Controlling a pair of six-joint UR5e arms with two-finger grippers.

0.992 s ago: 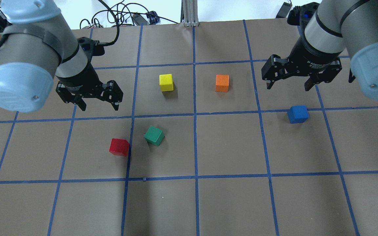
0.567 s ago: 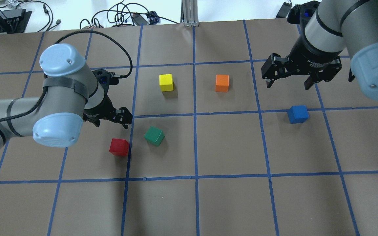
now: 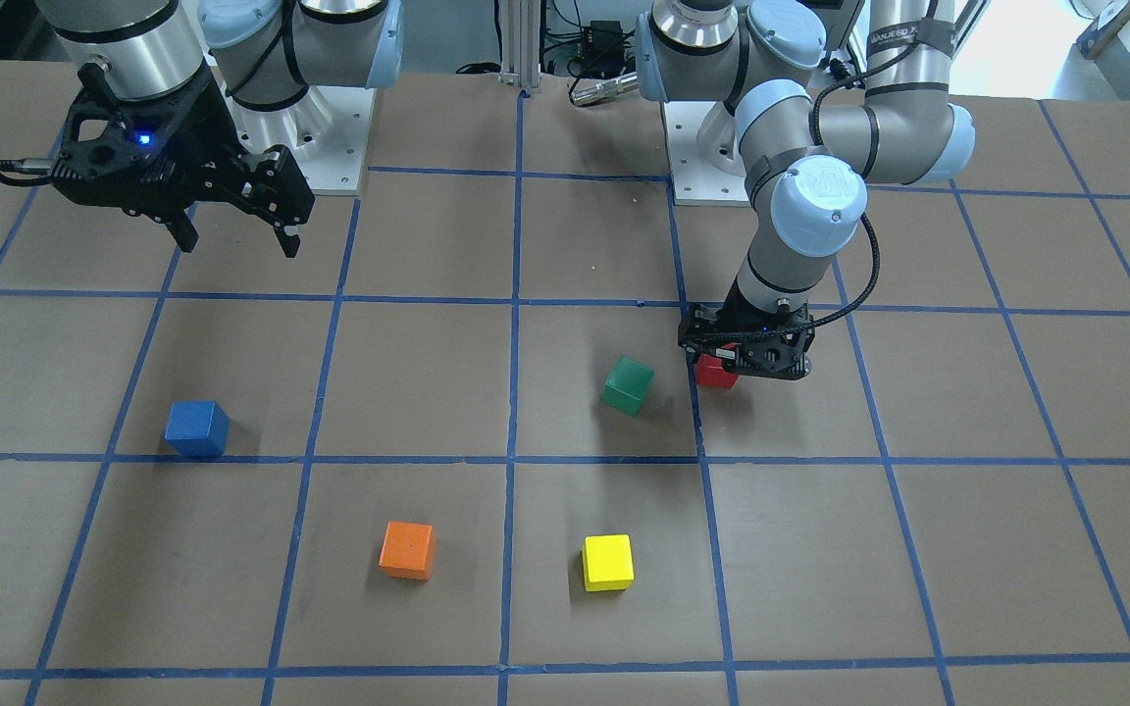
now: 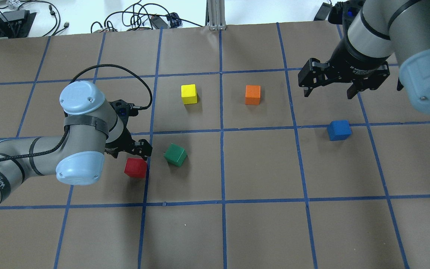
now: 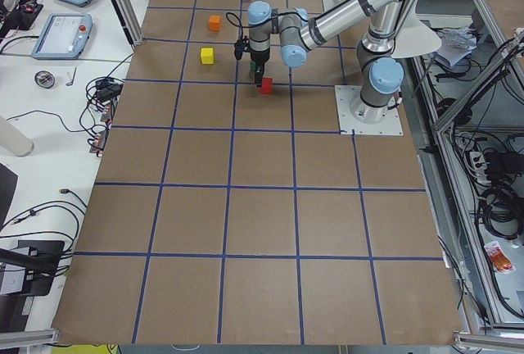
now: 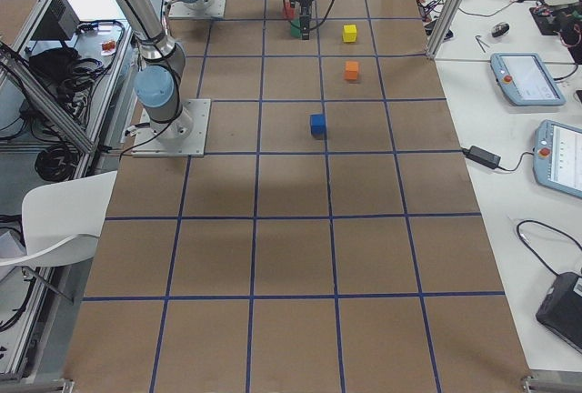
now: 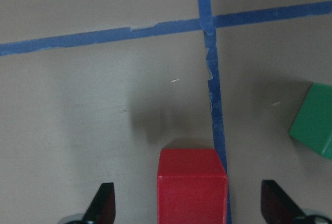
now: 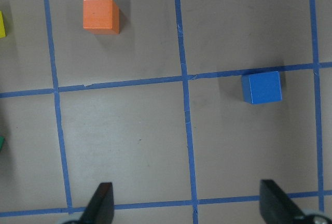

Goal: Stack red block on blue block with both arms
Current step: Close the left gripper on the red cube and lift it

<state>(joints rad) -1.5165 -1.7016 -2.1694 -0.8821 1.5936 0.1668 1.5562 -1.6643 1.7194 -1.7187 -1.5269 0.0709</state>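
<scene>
The red block (image 4: 135, 167) lies on the brown table, left of centre. My left gripper (image 4: 134, 149) is open and low over it. In the left wrist view the red block (image 7: 192, 185) sits between the two spread fingertips (image 7: 106, 206), which do not touch it. The front-facing view shows the left gripper (image 3: 746, 368) covering part of the red block (image 3: 712, 371). The blue block (image 4: 339, 130) lies alone at the right. My right gripper (image 4: 328, 93) is open and empty, held high beyond it. The blue block also shows in the right wrist view (image 8: 262, 87).
A green cube (image 4: 175, 154) lies tilted just right of the red block, close to the left gripper. A yellow cube (image 4: 189, 93) and an orange cube (image 4: 252, 94) sit farther back, mid-table. Blue tape lines grid the table. Cables lie beyond the far edge.
My left arm has come almost straight down, bringing its open gripper from higher up to low over the red block. The right gripper has barely moved.
</scene>
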